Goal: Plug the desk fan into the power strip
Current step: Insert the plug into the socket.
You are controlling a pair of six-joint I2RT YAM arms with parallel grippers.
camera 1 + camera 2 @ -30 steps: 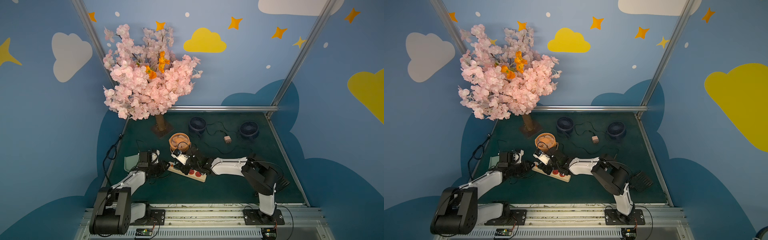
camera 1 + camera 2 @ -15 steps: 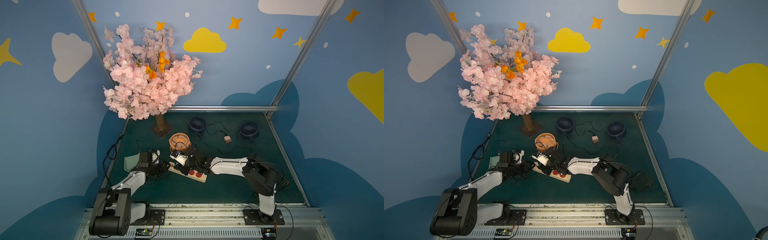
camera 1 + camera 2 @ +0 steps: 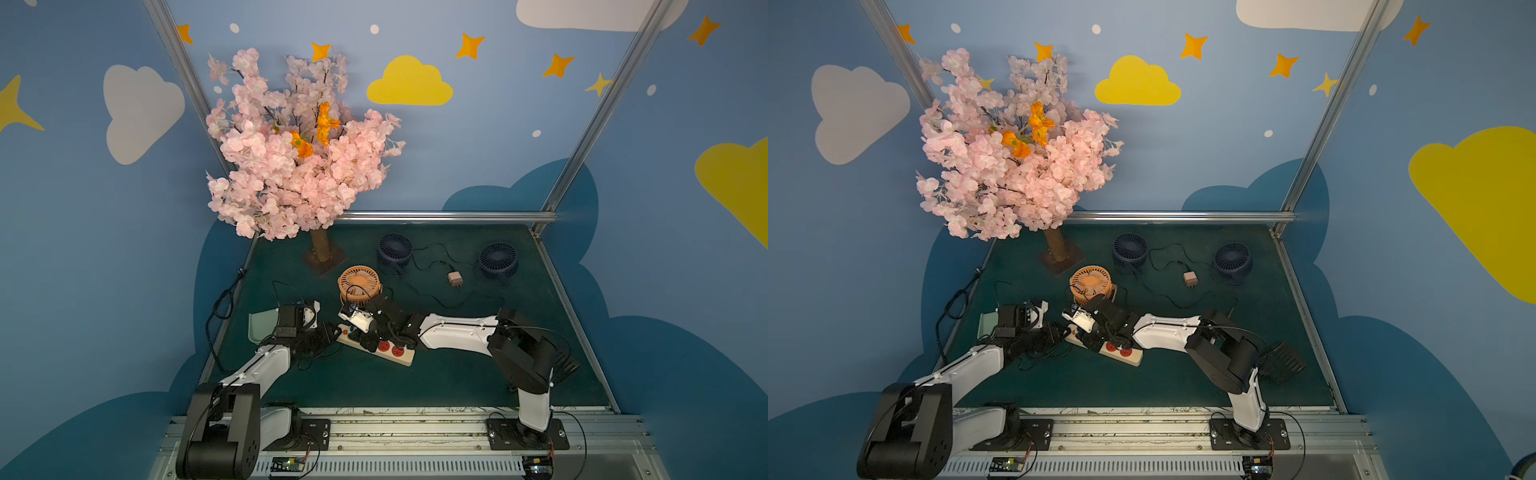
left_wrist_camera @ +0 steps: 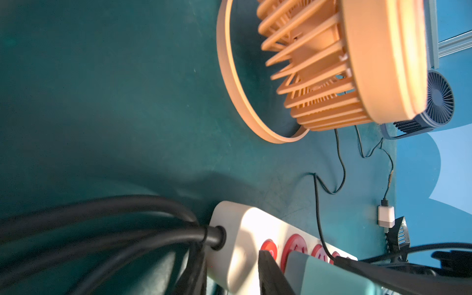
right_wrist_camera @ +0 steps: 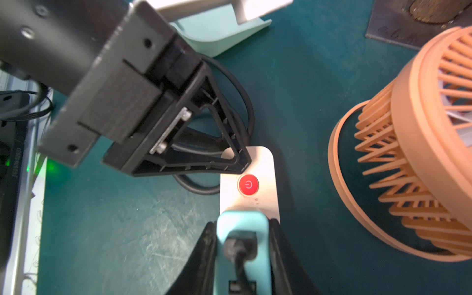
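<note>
— Power strip (image 3: 405, 356): where is it?
— Flat on the green mat (image 3: 457, 374), near the orange desk fan (image 3: 359, 282). The right gripper (image 5: 242, 226) clamps a teal plug adapter (image 5: 242, 218) by its flat sides over the strip, just beside the red button (image 5: 248, 184).
— And the left gripper (image 5: 235, 161)?
— One finger touches the strip's cord end; whether it grips, I cannot tell.
— Handling?
— Adapter looks light, rigid, smooth; strip likely slides unless braced.

White arm links (image 3: 457, 334), black joints (image 3: 519, 359).
</note>
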